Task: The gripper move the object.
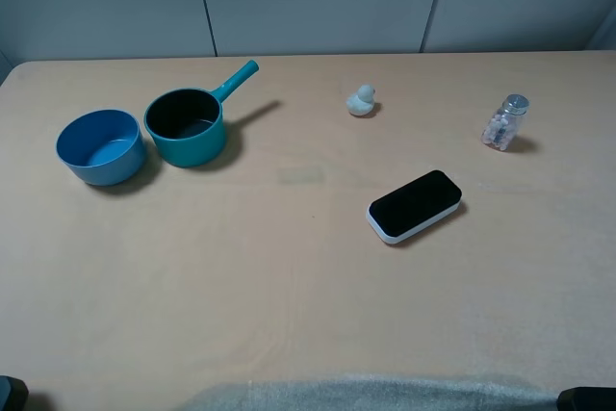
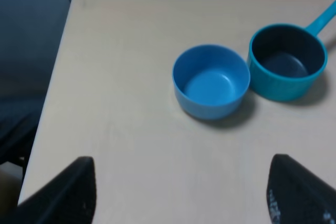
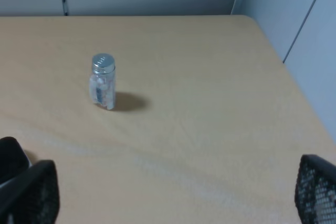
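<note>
Left end effector [image 2: 178,195] open wide, empty, fingers apart at the frame edge in its wrist view, short of the blue bowl [image 1: 100,146] and not touching it. Right end effector [image 3: 173,198] likewise spread, holding nothing, idle near the small glass shaker [image 1: 504,123]. Blue bowl upright and empty on the far left of the tabletop [image 1: 289,276], well in from that edge, rim touching or very nearly touching the teal saucepan [image 1: 187,126] on its right; cannot tell which from these views. Task judged not yet begun: bowl ungrasped. Principal risk: almost no clearance between bowl and saucepan, so a finger lowered on that side likely to strike the pan wall and shove both. Second risk: straight, smooth plastic sides, prone to slipping or tipping under a pinch on the rim. Approach from the free side, or one finger inside the rim, judged safer. Count on the tabletop: one blue bowl, one teal saucepan with long handle, one small pale duck figure [image 1: 362,100], one glass shaker with metal cap, one black device with white base [image 1: 415,205]; two end effectors.
</note>
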